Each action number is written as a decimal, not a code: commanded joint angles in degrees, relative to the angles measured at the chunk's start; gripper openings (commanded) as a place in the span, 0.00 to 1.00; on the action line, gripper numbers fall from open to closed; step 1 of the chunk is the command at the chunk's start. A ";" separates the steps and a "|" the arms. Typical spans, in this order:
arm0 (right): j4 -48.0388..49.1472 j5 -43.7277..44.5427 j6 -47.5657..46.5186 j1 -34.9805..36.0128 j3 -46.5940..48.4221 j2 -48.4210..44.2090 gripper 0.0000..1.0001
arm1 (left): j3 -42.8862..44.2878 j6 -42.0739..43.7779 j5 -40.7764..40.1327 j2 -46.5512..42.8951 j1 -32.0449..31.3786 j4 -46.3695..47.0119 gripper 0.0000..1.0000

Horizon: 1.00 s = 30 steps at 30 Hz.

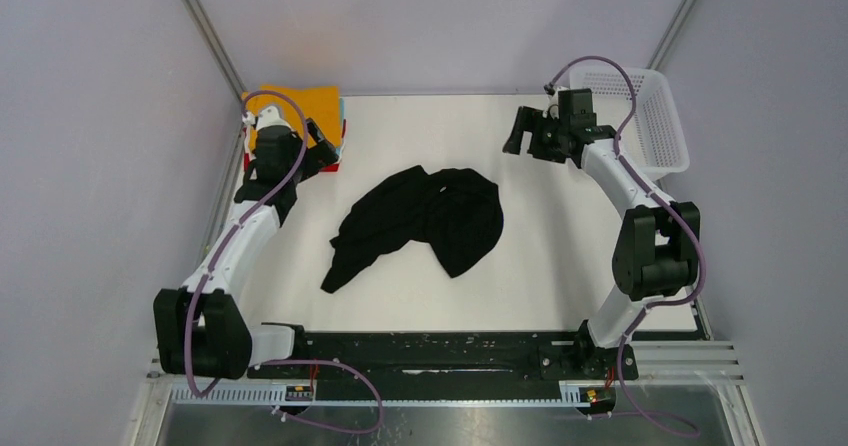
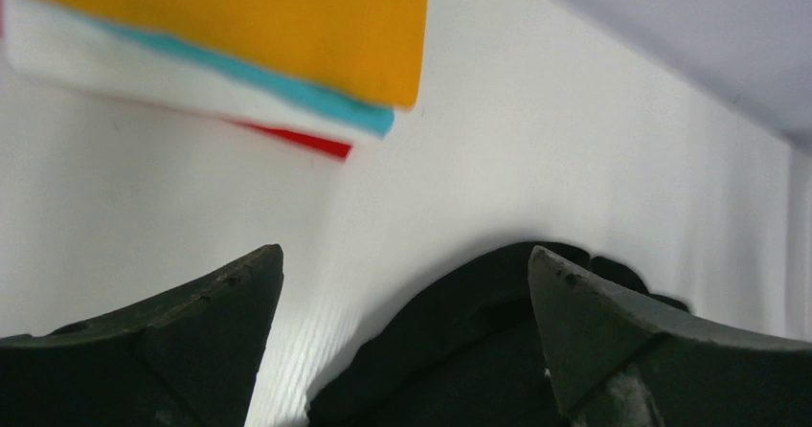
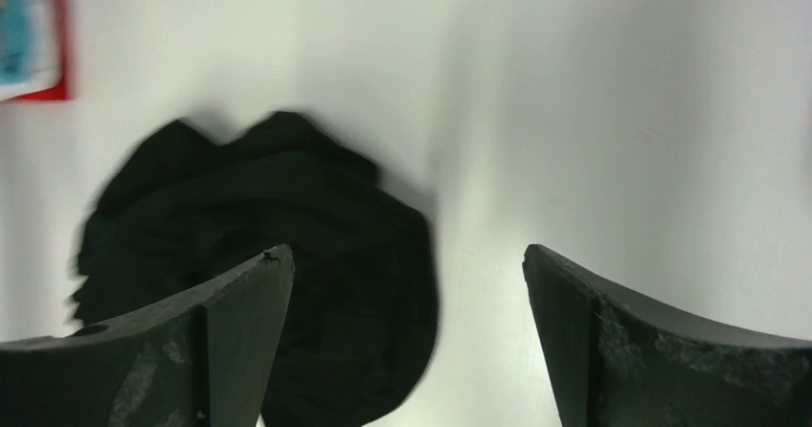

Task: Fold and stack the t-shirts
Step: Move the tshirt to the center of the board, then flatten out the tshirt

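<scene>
A large black t-shirt (image 1: pixel 420 221) lies crumpled in the middle of the table, touched by neither gripper. Folded t-shirts form a stack (image 1: pixel 312 106) at the far left: orange (image 2: pixel 249 15) on top, then teal (image 2: pixel 287 87), white (image 2: pixel 144 73) and red (image 2: pixel 297 140). My left gripper (image 1: pixel 322 144) hovers open beside that stack, facing the black shirt (image 2: pixel 460 350), nothing between its fingers. My right gripper (image 1: pixel 514 134) stands open and empty to the right of and beyond the black shirt (image 3: pixel 268 197). A corner of the stack (image 3: pixel 29 34) shows in the right wrist view.
A white mesh basket (image 1: pixel 660 116) stands at the far right corner behind my right arm. Grey walls and metal frame posts close the table at the back and on both sides.
</scene>
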 commanded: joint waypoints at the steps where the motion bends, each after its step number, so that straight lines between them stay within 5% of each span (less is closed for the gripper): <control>1: -3.29 13.82 -3.17 -0.16 -2.41 -5.90 0.99 | 1.67 -2.73 8.97 5.03 -0.18 -6.05 0.99; 5: -4.50 9.81 -2.21 1.81 -6.52 -7.12 1.00 | 0.50 -3.53 12.70 8.71 -0.97 -11.12 0.99; 13: -7.67 13.68 -3.10 10.91 -6.45 -0.41 0.99 | -6.52 -8.09 4.26 6.51 -3.77 -19.73 0.99; 21: -3.64 16.59 -2.06 14.71 0.27 9.18 0.96 | -9.64 -13.01 6.26 13.06 -3.80 -12.01 0.95; 26: -2.03 20.28 -0.67 15.08 1.30 13.72 0.92 | -7.02 -12.97 10.07 19.20 -4.95 -8.84 0.75; 30: -1.64 19.54 -0.49 15.31 2.67 17.03 0.86 | -4.77 -10.72 12.14 21.92 -5.79 -8.61 0.28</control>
